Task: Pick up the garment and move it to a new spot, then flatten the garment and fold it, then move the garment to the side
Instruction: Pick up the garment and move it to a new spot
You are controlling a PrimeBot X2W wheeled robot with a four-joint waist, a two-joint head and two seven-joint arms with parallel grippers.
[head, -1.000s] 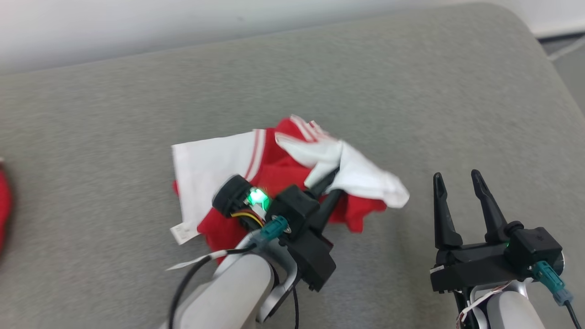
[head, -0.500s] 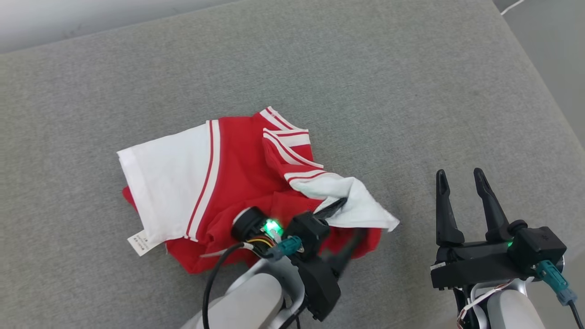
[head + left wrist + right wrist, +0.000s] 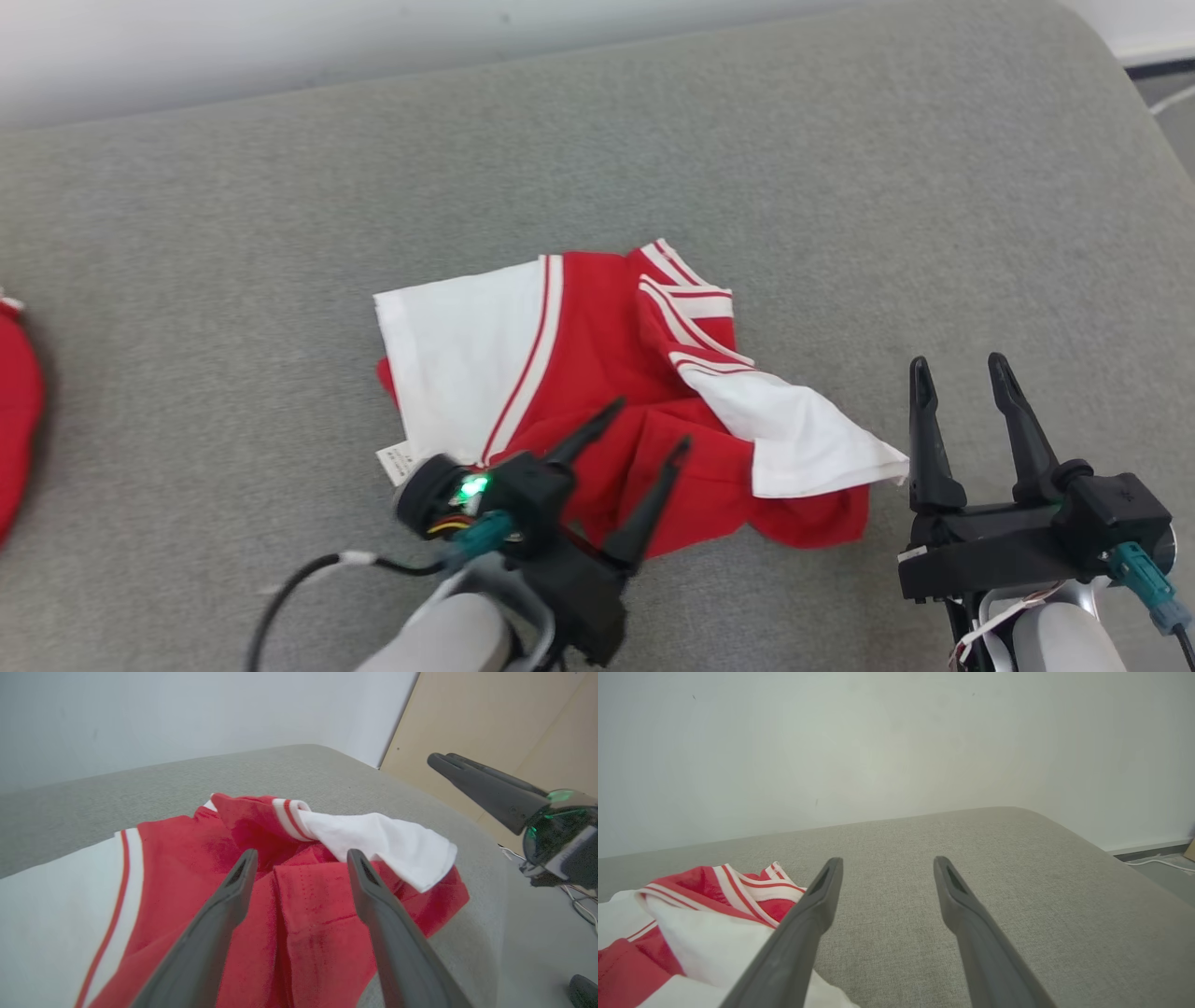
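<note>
I see my left gripper (image 3: 646,427) spread wide over the rumpled garment (image 3: 467,355), right gripper (image 3: 959,373) also apart, just beside it

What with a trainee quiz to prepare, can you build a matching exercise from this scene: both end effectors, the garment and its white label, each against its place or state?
Column one:
1. left end effector
2. right end effector
3. garment
4. white label

Column two:
A. rumpled, red and white, lying on the grey cushion
B. open, over bare cushion beside the garment
C. open, over the garment's red part
D. sticking out at the garment's left edge

Pairs: 1-C, 2-B, 3-A, 4-D
</note>
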